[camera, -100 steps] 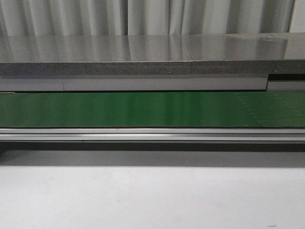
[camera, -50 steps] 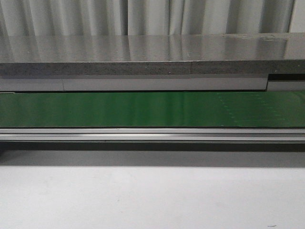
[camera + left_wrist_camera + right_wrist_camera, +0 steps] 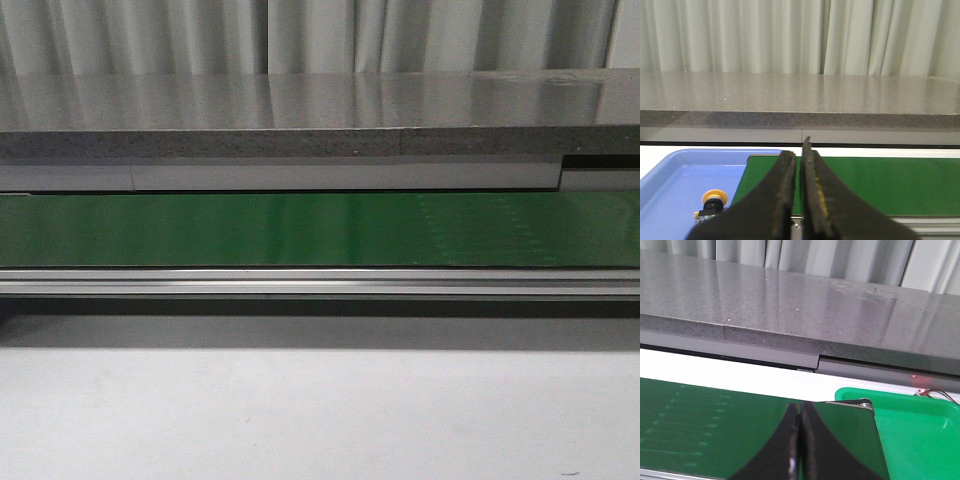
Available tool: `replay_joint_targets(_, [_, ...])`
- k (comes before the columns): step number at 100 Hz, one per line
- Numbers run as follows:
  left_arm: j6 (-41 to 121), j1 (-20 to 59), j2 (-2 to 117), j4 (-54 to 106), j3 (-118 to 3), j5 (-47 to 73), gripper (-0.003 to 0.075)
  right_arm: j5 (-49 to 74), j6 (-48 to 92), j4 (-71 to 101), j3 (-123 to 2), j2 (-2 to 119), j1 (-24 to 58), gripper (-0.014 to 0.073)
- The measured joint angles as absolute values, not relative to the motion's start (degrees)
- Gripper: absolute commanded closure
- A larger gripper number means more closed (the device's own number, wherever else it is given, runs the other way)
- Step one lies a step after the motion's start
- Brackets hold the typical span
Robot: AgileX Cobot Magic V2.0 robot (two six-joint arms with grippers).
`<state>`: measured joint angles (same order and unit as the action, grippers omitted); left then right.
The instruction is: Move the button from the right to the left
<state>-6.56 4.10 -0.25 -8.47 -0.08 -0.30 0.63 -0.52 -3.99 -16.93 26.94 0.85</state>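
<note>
The button [image 3: 714,202] sits in a blue tray [image 3: 670,175] beside the green belt [image 3: 320,230]; left gripper [image 3: 801,165] is slightly open and right gripper [image 3: 800,415] is pressed together, both empty; a green tray [image 3: 920,420] is cut off at the edge.

Only the two tools are showing of the robot's body. The left tool [image 3: 800,192] is showing two black, curved fingers [image 3: 782,200] tapering to narrow tips, their surface looking matte and slightly rough, with a yellowish strip running along the inner edge of one finger. The right tool [image 3: 799,440] is showing the same black, curved, tapering fingers [image 3: 822,450], smoother looking, with no markings, cables or screws visible on them.
</note>
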Motion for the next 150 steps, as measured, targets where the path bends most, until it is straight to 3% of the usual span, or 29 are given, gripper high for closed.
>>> replay_joint_targets(60, [-6.7,4.1,-0.2,-8.5,-0.1,-0.3,0.0715,0.6,-0.5,-4.0,-16.0,25.8,0.8,0.0662])
replay_joint_targets(116, [-6.7,4.1,-0.2,-8.5,-0.1,-0.3,0.0715,0.6,-1.3,-4.0,-0.7,0.6,4.8,0.0662])
replay_joint_targets(150, [-6.7,4.1,-0.2,-8.5,-0.1,-0.4,0.0715,4.5,-1.4,-4.1,1.6,-0.5,4.8,0.0662])
